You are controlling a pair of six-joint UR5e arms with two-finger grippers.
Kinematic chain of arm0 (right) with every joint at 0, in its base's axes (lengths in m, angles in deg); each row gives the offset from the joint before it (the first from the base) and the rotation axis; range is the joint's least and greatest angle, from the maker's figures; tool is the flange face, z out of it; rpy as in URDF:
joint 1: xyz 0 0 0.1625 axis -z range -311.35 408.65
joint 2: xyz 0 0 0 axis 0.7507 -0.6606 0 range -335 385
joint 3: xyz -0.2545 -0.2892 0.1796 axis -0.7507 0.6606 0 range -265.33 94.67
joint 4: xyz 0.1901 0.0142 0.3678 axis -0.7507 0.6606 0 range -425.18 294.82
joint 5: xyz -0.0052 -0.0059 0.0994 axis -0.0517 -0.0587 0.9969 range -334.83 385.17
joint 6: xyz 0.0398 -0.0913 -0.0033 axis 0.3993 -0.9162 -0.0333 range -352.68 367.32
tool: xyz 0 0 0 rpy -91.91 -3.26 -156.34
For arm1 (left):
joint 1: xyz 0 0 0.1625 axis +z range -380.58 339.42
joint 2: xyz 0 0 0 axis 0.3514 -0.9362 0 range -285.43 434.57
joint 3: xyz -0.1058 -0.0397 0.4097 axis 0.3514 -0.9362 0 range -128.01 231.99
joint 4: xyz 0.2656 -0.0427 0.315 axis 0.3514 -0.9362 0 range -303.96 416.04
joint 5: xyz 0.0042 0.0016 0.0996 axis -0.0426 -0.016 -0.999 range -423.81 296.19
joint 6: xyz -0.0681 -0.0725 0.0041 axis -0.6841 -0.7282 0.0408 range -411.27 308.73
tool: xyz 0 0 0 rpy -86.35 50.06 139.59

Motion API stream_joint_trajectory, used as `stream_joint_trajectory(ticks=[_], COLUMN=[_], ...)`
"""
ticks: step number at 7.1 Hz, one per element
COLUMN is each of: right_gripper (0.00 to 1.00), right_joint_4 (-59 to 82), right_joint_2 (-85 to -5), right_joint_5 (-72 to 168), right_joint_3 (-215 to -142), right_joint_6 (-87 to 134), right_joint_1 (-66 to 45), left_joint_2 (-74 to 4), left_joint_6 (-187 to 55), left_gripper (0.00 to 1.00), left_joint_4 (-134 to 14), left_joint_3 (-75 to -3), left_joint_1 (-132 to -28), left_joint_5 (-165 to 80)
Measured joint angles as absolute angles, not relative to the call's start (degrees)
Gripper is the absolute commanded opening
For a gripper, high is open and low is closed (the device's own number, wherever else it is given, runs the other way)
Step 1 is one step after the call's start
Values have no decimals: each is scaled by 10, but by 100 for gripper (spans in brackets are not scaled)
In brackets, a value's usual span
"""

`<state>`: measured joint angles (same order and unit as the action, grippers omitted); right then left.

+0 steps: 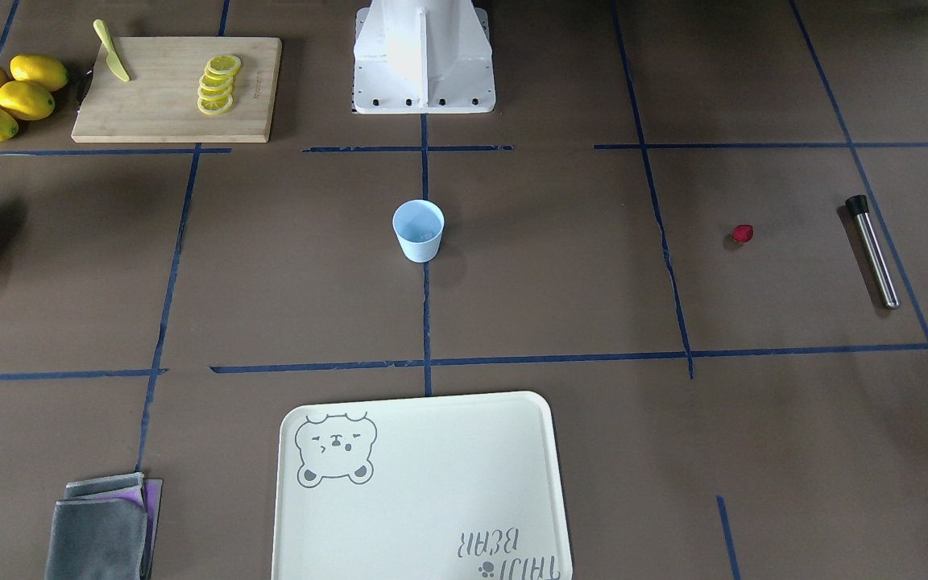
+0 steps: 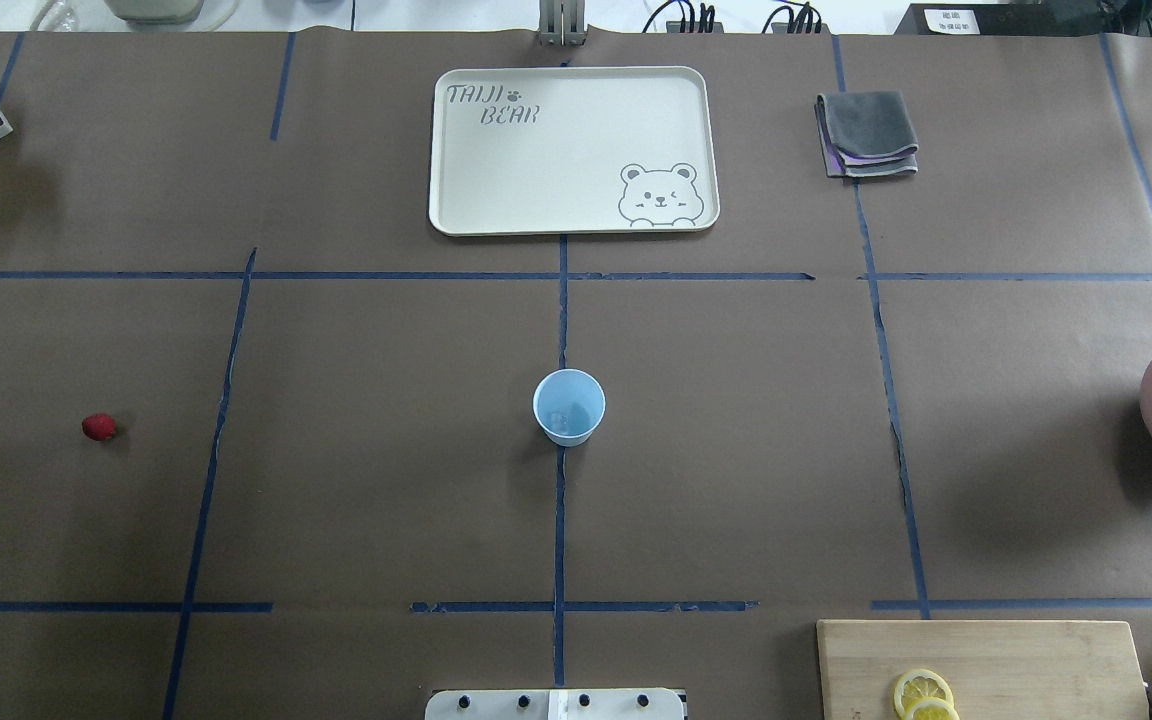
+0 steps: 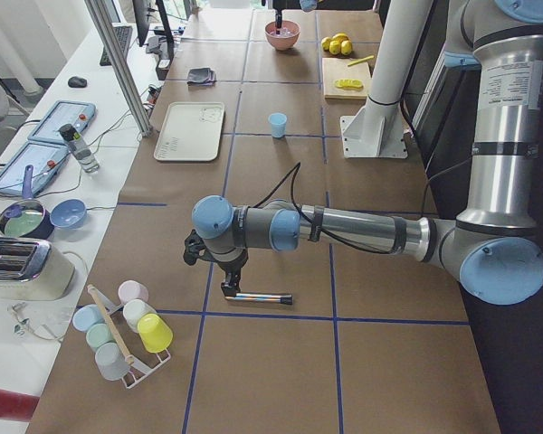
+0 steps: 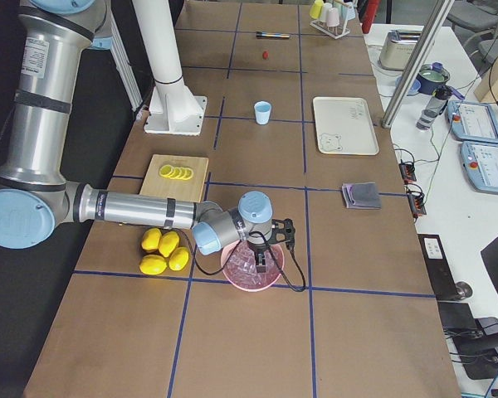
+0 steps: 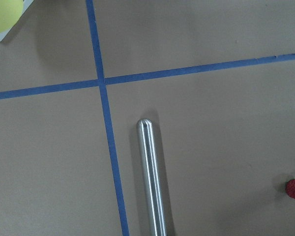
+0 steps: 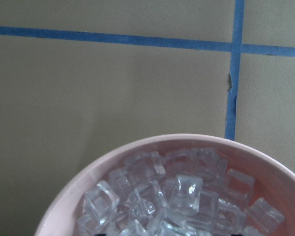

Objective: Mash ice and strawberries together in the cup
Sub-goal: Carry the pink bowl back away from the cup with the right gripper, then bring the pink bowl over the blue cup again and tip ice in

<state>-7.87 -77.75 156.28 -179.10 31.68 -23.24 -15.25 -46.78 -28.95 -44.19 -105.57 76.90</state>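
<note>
Here's the cup (image 1: 418,230), upright at the centre of the tabletop (image 1: 561,282) in the front view, well apart from everything else; something pale may sit at its bottom, too faint to call. The strawberry (image 1: 743,234) lies alone on the paper right of centre, with the metal muddler (image 1: 873,251) lying flat further right. The ice (image 6: 177,196) is heaped in the pink bowl (image 6: 88,182), filling the lower half of the right wrist view.

The right end effector (image 4: 260,257) hangs over that bowl, down among the cubes by the look of it; it is spread wide, though whether it has begun to close cannot be told. The left end effector (image 3: 228,287) hovers just above the muddler; it is open.

Now the handling, as a judgement. The cubes look hard, wet and slippery, so a pinch across the flat faces of one top cube should serve best. The berry is tiny, soft and easily bruised, wanting a light squeeze across its middle. The cup seems light and tippy, so it may need steadying by its wall when the mashing comes.
</note>
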Motion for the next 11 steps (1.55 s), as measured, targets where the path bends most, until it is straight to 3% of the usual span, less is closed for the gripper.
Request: stream_joint_trajectory(ticks=[1, 2, 5, 7, 9, 11], right_gripper=[2, 0, 0, 0, 0, 0], right_joint_4=[-79, -80, -82, -77, -77, -77], right_joint_2=[-777, -777, -784, -788, -765, -679], right_joint_5=[1562, 1562, 1563, 1564, 1572, 1563], right_joint_3=[-1791, -1792, -1814, -1884, -1957, -1996], right_joint_6=[316, 315, 315, 356, 528, 756], right_joint_1=[-232, -232, -233, -233, -195, -114], left_joint_2=[-153, -153, -153, -153, -153, -153], left_joint_6=[-468, -468, -468, -468, -468, -468], left_gripper=[100, 100, 100, 100, 100, 100], left_joint_4=[-290, -290, -289, -289, -289, -289], left_joint_3=[-442, -442, -442, -442, -443, -442], left_joint_1=[-1056, -1056, -1056, -1056, -1056, -1056], left_joint_5=[769, 769, 769, 769, 769, 769])
